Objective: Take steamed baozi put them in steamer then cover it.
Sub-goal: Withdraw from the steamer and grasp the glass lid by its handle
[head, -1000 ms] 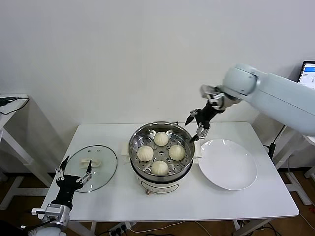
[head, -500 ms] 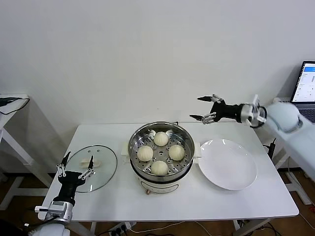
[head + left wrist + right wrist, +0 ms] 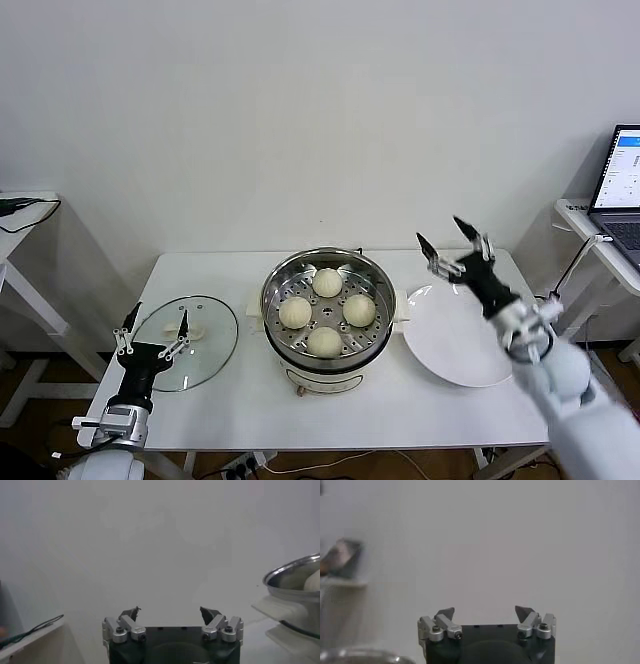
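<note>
Nearest us, our left gripper (image 3: pixel 153 330) hangs spread wide and empty at the near edge of the cover (image 3: pixel 186 341), which lies flat on the table (image 3: pixel 420 400). Our right gripper (image 3: pixel 445 243), also agape, hovers over the plate (image 3: pixel 470 350). Four baozi (image 3: pixel 327 311) sit in the uncovered steamer (image 3: pixel 275 285). We can read no writing.

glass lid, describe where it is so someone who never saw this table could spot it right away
On the white table, start at the shiny steel steamer in the middle, which holds four baozi. The glass lid lies flat on the robot's left of it, just beyond the open left gripper. Unlike the opaque white plate on the other side, it is clear, with a metal rim and a cream handle.
</note>
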